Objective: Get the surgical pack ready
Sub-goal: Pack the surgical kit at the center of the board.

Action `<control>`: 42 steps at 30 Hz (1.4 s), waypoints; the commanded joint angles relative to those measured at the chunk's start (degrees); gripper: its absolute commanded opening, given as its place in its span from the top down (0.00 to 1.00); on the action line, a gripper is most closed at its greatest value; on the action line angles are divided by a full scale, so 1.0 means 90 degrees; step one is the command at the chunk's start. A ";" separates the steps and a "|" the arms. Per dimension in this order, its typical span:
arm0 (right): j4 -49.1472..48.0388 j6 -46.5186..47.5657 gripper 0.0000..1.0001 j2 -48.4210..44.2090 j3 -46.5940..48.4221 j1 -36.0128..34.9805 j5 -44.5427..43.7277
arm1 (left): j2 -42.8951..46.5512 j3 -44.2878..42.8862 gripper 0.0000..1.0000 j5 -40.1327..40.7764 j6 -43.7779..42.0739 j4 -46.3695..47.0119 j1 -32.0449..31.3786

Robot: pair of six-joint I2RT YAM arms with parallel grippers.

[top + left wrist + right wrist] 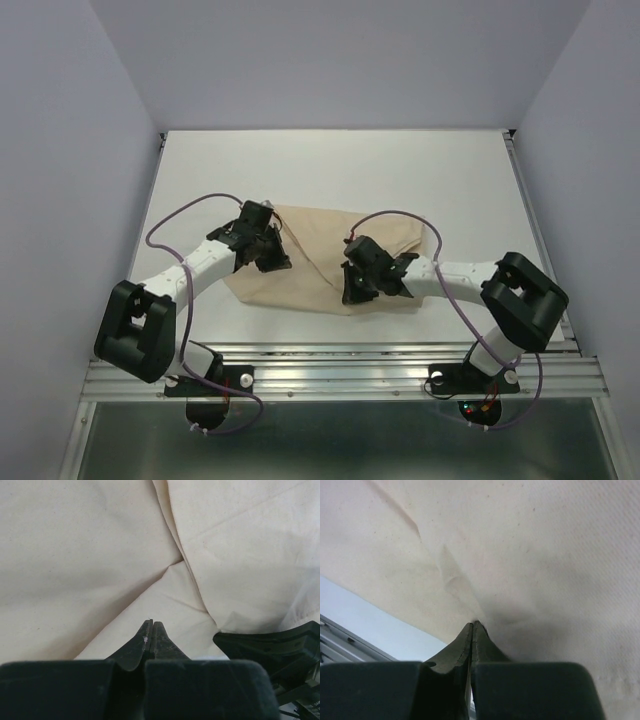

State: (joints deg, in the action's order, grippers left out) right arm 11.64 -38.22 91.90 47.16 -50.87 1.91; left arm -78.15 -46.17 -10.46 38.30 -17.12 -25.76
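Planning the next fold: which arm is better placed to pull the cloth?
Probably the right: the right gripper is shut on the cloth, creases converging at its tips. The left gripper is shut with no cloth visibly pinched.

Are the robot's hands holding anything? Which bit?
The right gripper pinches the beige cloth near its edge. The left gripper has shut jaws too, but its hold cannot be told.

White table w/ metal rail along near edge. Beige cloth sheet lies on it, folded & rumpled, approx. centre, nearer front.
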 commanded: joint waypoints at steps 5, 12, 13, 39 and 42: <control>0.1264 0.0614 0.98 -0.0865 0.1283 0.0008 -0.0873 | -0.0261 -0.0787 1.00 -0.0165 -0.0242 0.0184 0.0010; 0.1705 0.0497 0.98 -0.0494 0.2152 0.0534 -0.1804 | -0.1100 -0.1713 1.00 -0.0557 -0.0057 0.0652 -0.0408; 0.1695 0.0438 0.98 -0.0465 0.2172 0.0632 -0.1814 | -0.1266 -0.1860 1.00 -0.0557 -0.0047 0.0653 -0.0496; 0.2027 0.0467 0.97 -0.1695 0.2055 0.1473 -0.2048 | -0.2850 -0.3532 1.00 -0.0176 -0.0028 0.0340 -0.1562; 0.2066 0.0477 0.97 -0.1695 0.2085 0.1473 -0.2068 | -0.3122 -0.3892 1.00 -0.0147 -0.0066 0.0243 -0.1455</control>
State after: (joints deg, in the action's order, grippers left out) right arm 29.65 -34.09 78.35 64.77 -37.80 -15.03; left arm -108.01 -75.81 -13.65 39.51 -13.58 -39.92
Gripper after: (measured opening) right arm 0.033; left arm 0.025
